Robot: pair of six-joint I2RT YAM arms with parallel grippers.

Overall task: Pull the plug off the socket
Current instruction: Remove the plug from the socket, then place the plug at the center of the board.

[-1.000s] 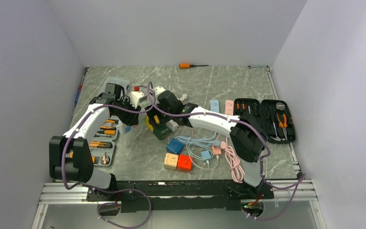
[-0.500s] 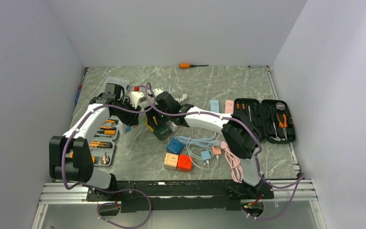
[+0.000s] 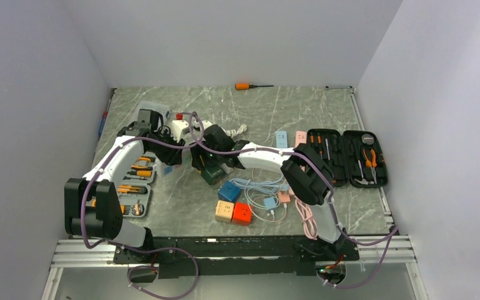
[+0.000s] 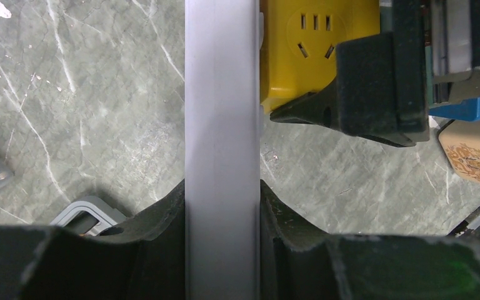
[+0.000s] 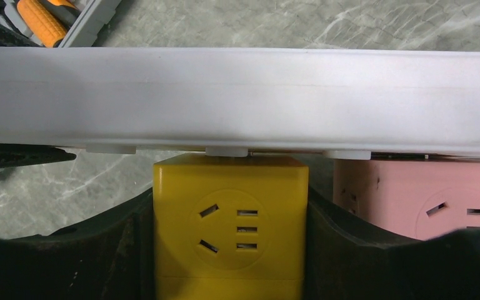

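Observation:
The socket is a long white power strip [image 4: 222,125], and my left gripper [image 4: 222,212] is shut on its narrow body. A yellow cube plug [image 5: 229,225] sits plugged into the strip's [image 5: 237,100] side, with a pink cube [image 5: 419,194] plugged in beside it. My right gripper [image 5: 228,212] is shut on the yellow plug, both fingers pressing its sides. In the left wrist view the yellow plug [image 4: 300,50] shows beside the strip with a black finger [image 4: 375,81] of the right gripper against it. From the top view both grippers [image 3: 162,134] [image 3: 201,159] meet at the table's left-centre.
Blue [image 3: 229,190], beige [image 3: 224,210] and red [image 3: 242,213] cubes lie near a tangle of cables [image 3: 269,200]. An open black tool case [image 3: 347,156] lies at the right, a grey tool tray [image 3: 134,187] at the left, an orange screwdriver [image 3: 250,85] at the back.
My right gripper has moved left toward the strip and its jaws have narrowed onto the yellow plug. The left arm has not moved.

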